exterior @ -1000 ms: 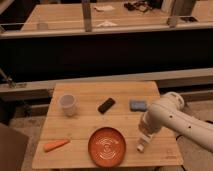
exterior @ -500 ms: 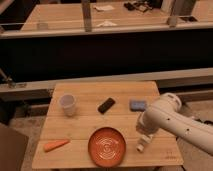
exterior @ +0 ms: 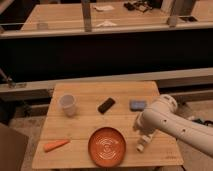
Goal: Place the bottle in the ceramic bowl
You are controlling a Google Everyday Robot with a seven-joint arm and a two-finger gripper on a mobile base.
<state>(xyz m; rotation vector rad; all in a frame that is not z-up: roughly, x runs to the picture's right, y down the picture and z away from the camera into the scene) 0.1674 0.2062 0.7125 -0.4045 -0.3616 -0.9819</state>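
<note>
The small slender white plastic bottle [exterior: 141, 145] is not in the dish. It sits near the front right of the light wooden surface [exterior: 85, 131], just beside the right rim of the round shallow orange-red ceramic bowl [exterior: 92, 146] and outside it. It appears to lie on its side, resting on the surface. The pincer [exterior: 142, 137] is directly over the bottle, at the end of the white robot arm [exterior: 170, 120], which reaches in from the right edge of the view. The arm's casing covers most of the pincer, so I cannot tell how far open it is, but it does not have hold of the bottle. The bowl contains nothing; only its pale concentric rings show. I judge the task to be at the pick-up stage: the approach is not yet complete, and a confirmed hold, the short transfer leftward over the rim and the release remain. Further out, a white cup [exterior: 68, 105], a dark rectangular block [exterior: 105, 105] and a blue-grey pad [exterior: 137, 104] lie along the rear of the surface, well apart from the bowl, and an orange carrot [exterior: 56, 145] lies near the front left.
</note>
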